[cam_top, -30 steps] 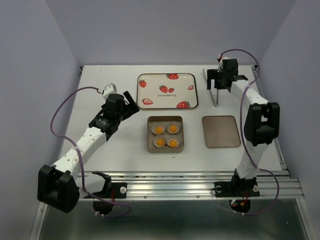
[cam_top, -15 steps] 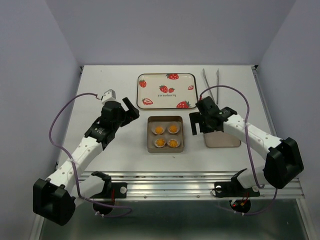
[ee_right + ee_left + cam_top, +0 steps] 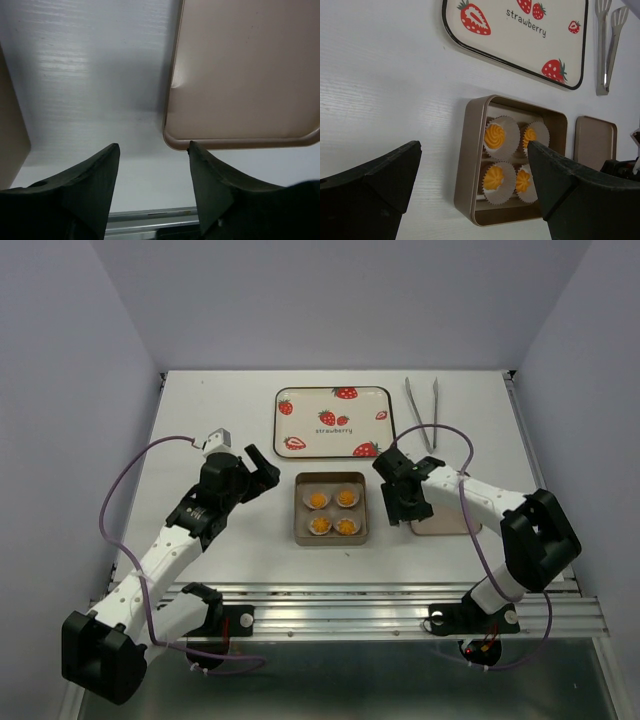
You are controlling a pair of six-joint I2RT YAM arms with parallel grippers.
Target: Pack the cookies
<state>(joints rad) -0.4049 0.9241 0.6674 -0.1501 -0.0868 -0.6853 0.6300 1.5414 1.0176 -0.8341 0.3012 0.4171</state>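
Four small orange-yellow cookies (image 3: 332, 512) sit in white paper cups inside the square metal tin (image 3: 301, 512) at the table's middle. They also show in the left wrist view (image 3: 494, 136), inside the tin (image 3: 465, 165). My left gripper (image 3: 262, 468) is open and empty, above the table left of the tin, with its jaws framing it (image 3: 473, 145). My right gripper (image 3: 406, 508) is open and empty, low over bare table between the tin and the flat lid (image 3: 450, 508). In the right wrist view its right finger touches the lid's (image 3: 245, 75) near-left corner (image 3: 153, 147).
A strawberry-print tray (image 3: 335, 422) lies behind the tin; it also shows in the left wrist view (image 3: 520, 35). Metal tongs (image 3: 422, 405) lie at the back right. A metal rail (image 3: 400, 595) runs along the near edge. The tin's wall (image 3: 12, 130) is left of my right gripper.
My right arm has swung from the tongs at the back right down to the lid's left edge beside the tin. The tongs lie on the table. My left arm has drawn slightly nearer.
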